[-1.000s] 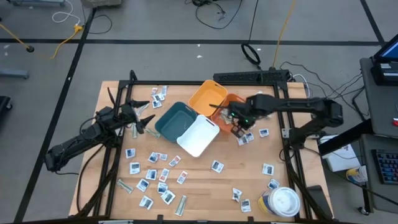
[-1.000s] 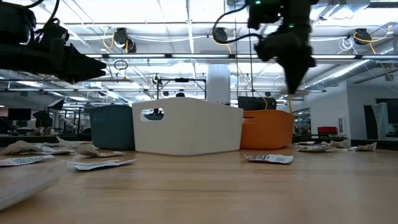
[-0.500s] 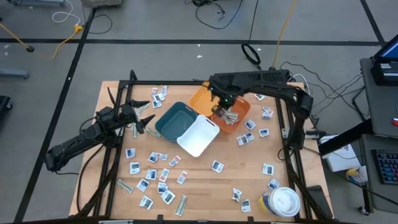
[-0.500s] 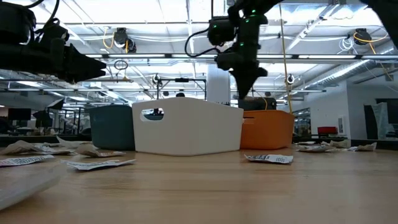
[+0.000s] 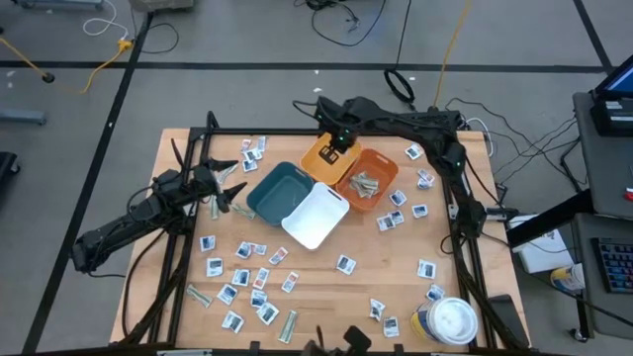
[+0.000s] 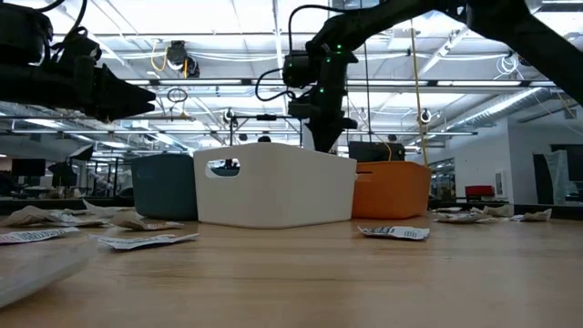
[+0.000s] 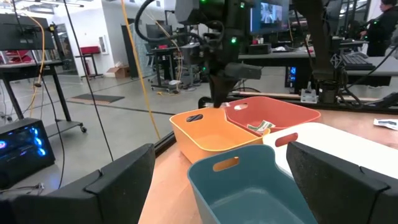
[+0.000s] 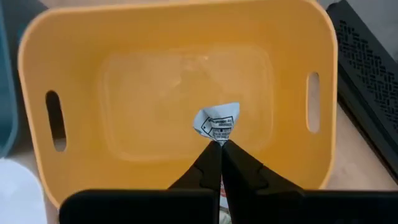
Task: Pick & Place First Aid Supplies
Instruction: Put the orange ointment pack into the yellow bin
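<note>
Yellow bin [image 8: 177, 37] under half-hidden packet [image 8: 217, 124]

Bright even overhead light on the worktop [image 5: 326, 287], soft faint shadows, glaring ceiling lights [image 6: 182, 18] in the low view, near foreground blurred, arms silhouetted dark against the ceiling

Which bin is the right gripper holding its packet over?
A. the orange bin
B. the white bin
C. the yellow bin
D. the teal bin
C: the right wrist view shows the right gripper shut on a white packet above the yellow bin, and the high view places that gripper over the same bin.
</note>
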You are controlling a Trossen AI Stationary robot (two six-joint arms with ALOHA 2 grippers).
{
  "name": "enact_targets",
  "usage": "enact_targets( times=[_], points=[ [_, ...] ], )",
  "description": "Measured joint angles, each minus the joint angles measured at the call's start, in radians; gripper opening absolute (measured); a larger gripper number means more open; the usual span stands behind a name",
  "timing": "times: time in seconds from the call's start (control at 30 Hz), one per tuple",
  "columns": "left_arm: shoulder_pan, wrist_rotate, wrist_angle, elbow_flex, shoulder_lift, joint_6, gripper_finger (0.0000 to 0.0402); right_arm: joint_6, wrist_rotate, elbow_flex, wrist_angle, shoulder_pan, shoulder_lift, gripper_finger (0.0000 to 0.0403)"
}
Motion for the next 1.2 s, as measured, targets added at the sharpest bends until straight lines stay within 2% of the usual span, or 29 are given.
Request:
enact_targets(
  times=[0.4,0.73,0.87,1.1,1.2],
  points=[
    [0.0,0.0,0.0,0.0,0.0,0.0,0.0367,-0.02,0.002,0.001,0.068,0.003,0.125,0.0],
    [0.0,0.0,0.0,0.0,0.0,0.0,0.0367,-0.054,0.003,-0.016,0.096,0.019,0.131,0.0018],
    [0.0,0.0,0.0,0.0,0.0,0.0,0.0367,-0.054,0.0,-0.016,0.076,0.024,0.131,0.0052],
    [0.0,0.0,0.0,0.0,0.0,0.0,0.0367,-0.052,0.001,-0.017,0.062,0.024,0.124,0.0161],
    [0.0,0.0,0.0,0.0,0.0,0.0,0.0367,-0.063,0.001,-0.017,0.044,0.023,0.103,0.0195]
  ],
)
